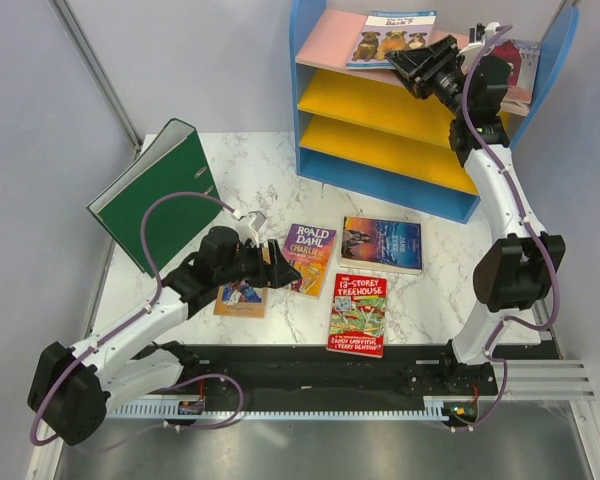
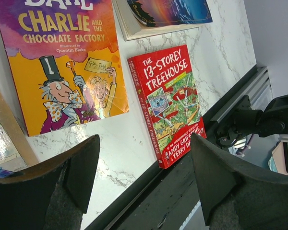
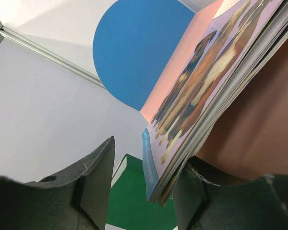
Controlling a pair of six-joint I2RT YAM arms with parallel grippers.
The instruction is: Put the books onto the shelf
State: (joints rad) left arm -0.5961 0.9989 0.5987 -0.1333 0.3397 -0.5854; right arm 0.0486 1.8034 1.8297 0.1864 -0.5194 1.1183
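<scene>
One marble bench (image 1: pixel 280 190) carries nearly everything here, and at its far right corner stands the shelf (image 1: pixel 298 100), blue-framed with a pink top board and two yellow boards below. A big green binder (image 1: pixel 160 195) stands propped open at the far left.

The three-dogs book (image 1: pixel 390 38) lies flat on the pink top board, cover up, near its middle. The right arm reaches up to that board, and the right fingers (image 3: pixel 93 177) stand apart around the book's near corner. The page edges sit close to one finger and well clear of the other.

Four more books lie flat on the bench in front of the shelf. They are the dark blue fantasy book (image 1: pixel 382 243), the red 13-Storey Treehouse (image 1: pixel 358 313) just nearer, the purple Roald Dahl book (image 1: pixel 311 258) to their left, and the small tan book (image 1: pixel 242 298) leftmost.

The left fingers (image 2: pixel 81 172) hang spread wide over the bench between the tan book and the Roald Dahl book, with nothing between them.
</scene>
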